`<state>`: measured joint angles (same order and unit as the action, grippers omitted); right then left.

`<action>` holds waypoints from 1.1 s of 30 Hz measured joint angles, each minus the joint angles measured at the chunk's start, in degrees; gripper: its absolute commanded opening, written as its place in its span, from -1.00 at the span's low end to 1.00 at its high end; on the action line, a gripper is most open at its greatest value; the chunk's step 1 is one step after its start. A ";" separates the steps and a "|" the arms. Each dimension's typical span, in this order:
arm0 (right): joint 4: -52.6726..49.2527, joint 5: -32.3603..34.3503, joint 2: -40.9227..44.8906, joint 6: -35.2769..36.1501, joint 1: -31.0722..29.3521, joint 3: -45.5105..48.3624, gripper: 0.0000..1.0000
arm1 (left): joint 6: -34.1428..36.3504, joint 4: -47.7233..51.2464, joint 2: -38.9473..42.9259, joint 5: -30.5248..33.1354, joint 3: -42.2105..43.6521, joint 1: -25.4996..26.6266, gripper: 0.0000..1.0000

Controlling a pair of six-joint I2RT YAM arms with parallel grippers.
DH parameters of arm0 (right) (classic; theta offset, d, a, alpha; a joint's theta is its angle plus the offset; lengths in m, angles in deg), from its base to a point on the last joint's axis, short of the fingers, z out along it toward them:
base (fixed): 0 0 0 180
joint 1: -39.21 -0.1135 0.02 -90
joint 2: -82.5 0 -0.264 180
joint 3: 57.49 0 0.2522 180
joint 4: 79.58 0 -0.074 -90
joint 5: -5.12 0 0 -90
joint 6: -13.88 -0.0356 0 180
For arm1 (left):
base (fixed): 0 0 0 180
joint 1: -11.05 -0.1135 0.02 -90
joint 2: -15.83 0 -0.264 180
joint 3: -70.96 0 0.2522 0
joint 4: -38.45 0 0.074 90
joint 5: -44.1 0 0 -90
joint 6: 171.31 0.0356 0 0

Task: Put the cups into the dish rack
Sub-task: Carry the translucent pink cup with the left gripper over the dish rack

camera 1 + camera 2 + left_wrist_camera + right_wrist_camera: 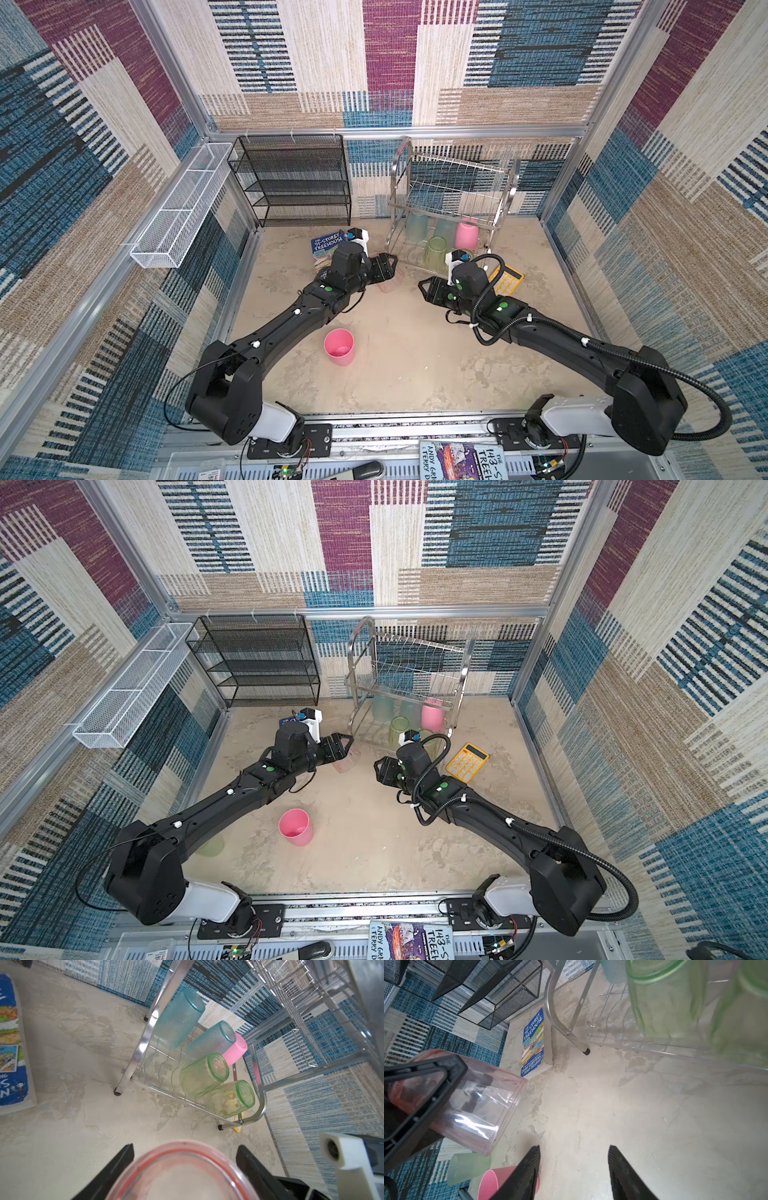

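see-through salmon-pink plastic cup (477, 1105) clamped in left gripper (185, 1150), just beside shiny steel wire dish rack (143, 1047) | five tumblers (203, 1076) on its lower tier | right gripper (574, 1148) jaws apart, empty | opaque pink cup (339, 347) upright on mottled beige tabletop (415, 365) | patchwork woven walls (390, 62)

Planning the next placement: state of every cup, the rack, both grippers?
left gripper: shut on salmon cup
right gripper: open, empty
salmon cup: held tilted
teal cups: both inverted, lower tier
racked pink cup: inverted, lower tier
racked yellow-green cups: both inverted, lower tier
loose pink cup: upright on table
loose yellow-green cup: on table, pose unclear
dish rack: upright, holds five cups
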<state>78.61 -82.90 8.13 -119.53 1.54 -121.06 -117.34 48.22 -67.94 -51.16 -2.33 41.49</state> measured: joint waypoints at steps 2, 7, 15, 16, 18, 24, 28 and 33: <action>-1.11 0.83 2.38 -0.07 0.68 1.86 0.12 | 2.03 -0.63 -0.98 1.90 -0.37 1.38 0.21; -2.82 1.66 6.69 -0.72 2.08 5.73 0.12 | 7.30 -3.80 -3.52 5.11 -0.57 4.50 0.20; -3.87 2.64 10.80 -1.05 3.17 7.82 0.13 | 16.04 -12.81 -7.43 6.54 -0.02 6.69 0.19; -3.93 2.73 11.21 -1.03 3.26 8.04 0.13 | 16.96 -14.10 -7.93 6.54 0.17 6.80 0.20; -4.02 3.06 12.13 -1.01 3.61 8.63 0.13 | 18.36 -16.09 -8.96 6.51 0.24 6.86 0.19; -3.98 3.10 13.70 -0.61 4.02 10.21 0.13 | 22.93 -20.22 -13.11 6.23 -0.81 6.97 0.20; -3.78 3.10 14.10 -0.35 4.22 10.88 0.13 | 25.64 -21.64 -15.63 6.32 -2.56 6.95 0.20; -3.39 3.15 14.21 0.07 4.33 11.69 0.13 | 28.20 -23.67 -17.86 7.13 -3.34 6.91 0.19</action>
<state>75.22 -79.75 22.34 -119.47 5.87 -109.36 -89.15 24.55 -85.79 -44.03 -5.67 48.39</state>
